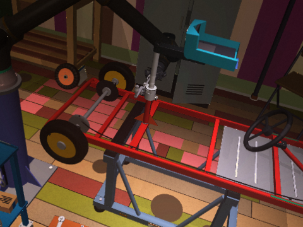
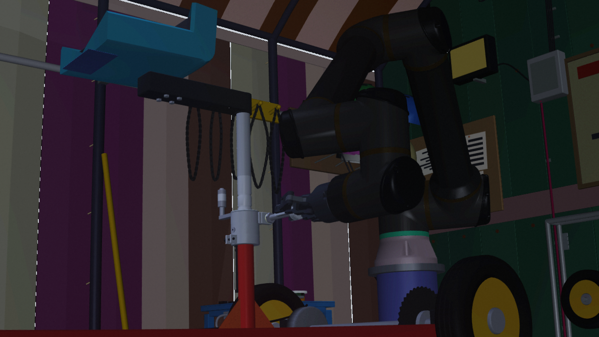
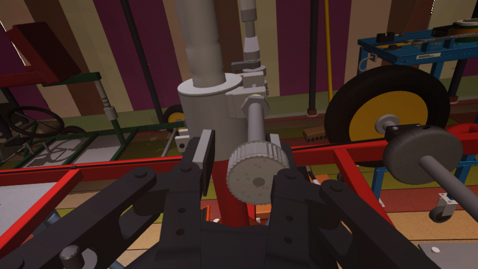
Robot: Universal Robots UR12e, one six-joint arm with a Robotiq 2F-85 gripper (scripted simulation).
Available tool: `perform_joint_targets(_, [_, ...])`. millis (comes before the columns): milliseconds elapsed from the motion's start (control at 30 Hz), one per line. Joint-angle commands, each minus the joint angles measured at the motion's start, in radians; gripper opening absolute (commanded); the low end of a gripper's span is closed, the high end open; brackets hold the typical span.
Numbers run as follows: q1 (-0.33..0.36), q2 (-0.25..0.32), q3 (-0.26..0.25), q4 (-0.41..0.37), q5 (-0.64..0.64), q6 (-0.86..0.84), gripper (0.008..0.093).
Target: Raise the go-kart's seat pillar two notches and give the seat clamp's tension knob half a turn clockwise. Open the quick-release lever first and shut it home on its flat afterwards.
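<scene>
The grey seat pillar (image 3: 202,43) rises out of the grey seat clamp (image 3: 214,110), which sits on the red frame post (image 2: 246,285). The ribbed tension knob (image 3: 256,171) sticks out of the clamp on a short shaft toward me, and my gripper (image 3: 244,157) is open around it. The quick-release lever (image 3: 250,36) stands upright on the clamp's far side, beside the pillar. The blue seat (image 1: 212,46) sits on a black bracket at the pillar's top. In the side camera my gripper (image 1: 159,67) is behind the pillar (image 1: 154,70).
A blue tool cart (image 3: 417,50) stands on the right behind the yellow-hubbed rear wheel (image 3: 387,113). The rear axle (image 3: 444,180) with a grey disc runs close on my right. Red frame rails (image 1: 189,171) cross below. The steering wheel (image 1: 268,130) is at the kart's far end.
</scene>
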Motion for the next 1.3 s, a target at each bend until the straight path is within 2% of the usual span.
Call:
perform_joint_targets(0, [0.0,-0.001,0.001,0.002,0.003,0.011,0.008])
perform_joint_targets(533, [0.0,-0.001,0.001,0.002,0.003,0.25,0.008])
perform_joint_targets(1267, [0.0,-0.001,0.001,0.002,0.003,0.673,0.008])
